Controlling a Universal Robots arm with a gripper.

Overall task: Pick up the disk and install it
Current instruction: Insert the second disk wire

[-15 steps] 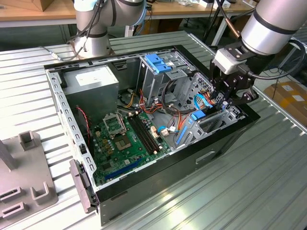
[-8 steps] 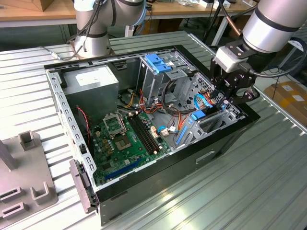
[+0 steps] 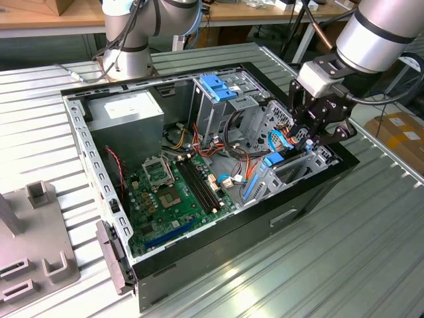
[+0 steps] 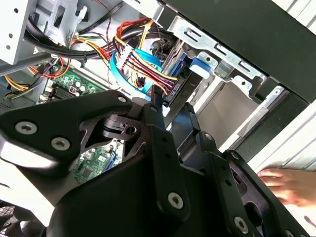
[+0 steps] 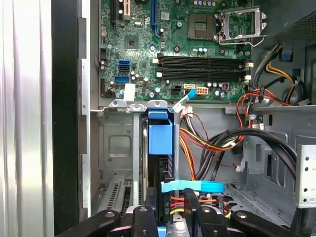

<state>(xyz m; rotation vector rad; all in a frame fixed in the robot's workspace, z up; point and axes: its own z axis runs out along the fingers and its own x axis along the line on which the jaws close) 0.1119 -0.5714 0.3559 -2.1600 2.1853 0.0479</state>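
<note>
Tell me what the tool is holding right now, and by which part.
It cannot be told: the tool sits low inside the open black computer case, at the drive bay, and no view settles what its tips have hold of.

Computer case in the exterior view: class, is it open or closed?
Open. The side facing up has no panel, so the motherboard and cables inside the computer case are visible.

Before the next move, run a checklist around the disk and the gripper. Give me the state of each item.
1. Gripper above the drive bay: ok.
2. Disk standing on edge in the bay: ok.
3. Disk fully seated: cannot tell.
4. Blue flat cable clear of the gripper: not ok, it crosses right by it.
5. Person's hand away from the case: ok, it is not close beside it.
</note>
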